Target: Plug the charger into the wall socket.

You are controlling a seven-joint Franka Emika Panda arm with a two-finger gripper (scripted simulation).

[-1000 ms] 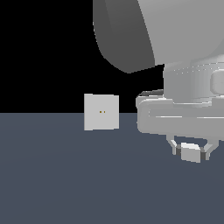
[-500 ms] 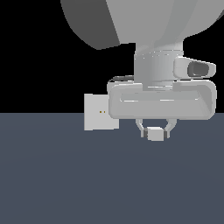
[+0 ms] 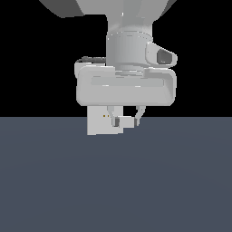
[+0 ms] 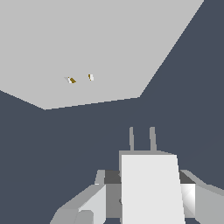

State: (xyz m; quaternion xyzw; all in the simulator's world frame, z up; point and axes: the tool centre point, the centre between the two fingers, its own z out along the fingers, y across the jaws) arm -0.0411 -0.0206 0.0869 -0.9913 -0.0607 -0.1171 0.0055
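The arm hangs over the dark grey tabletop (image 3: 116, 181), its broad wrist housing filling the middle of the exterior view. Below it the jaws (image 3: 126, 121) are drawn in narrow around the charger (image 3: 126, 121), a small pale block pinched between the two fingers (image 3: 115, 120), clear of the tabletop. Just behind, toward the exterior view's left, stands the wall socket (image 3: 97, 126), an upright light-grey plate whose top is hidden by the arm's housing. Two tiny yellowish dots show near its upper visible edge. In this view the charger overlaps the plate's right edge, so I cannot tell how far apart they are.

The wrist view settles that. There the charger (image 4: 151, 192) shows as a white block with two thin prongs (image 4: 141, 139) sticking out of its far end, which the exterior view does not reveal. A strip of dark surface separates the prong tips from the wall socket (image 4: 100, 39), so they are apart, not touching. The socket's two brownish holes (image 4: 81, 79) sit off to one side of the line of the prongs rather than straight ahead of them.
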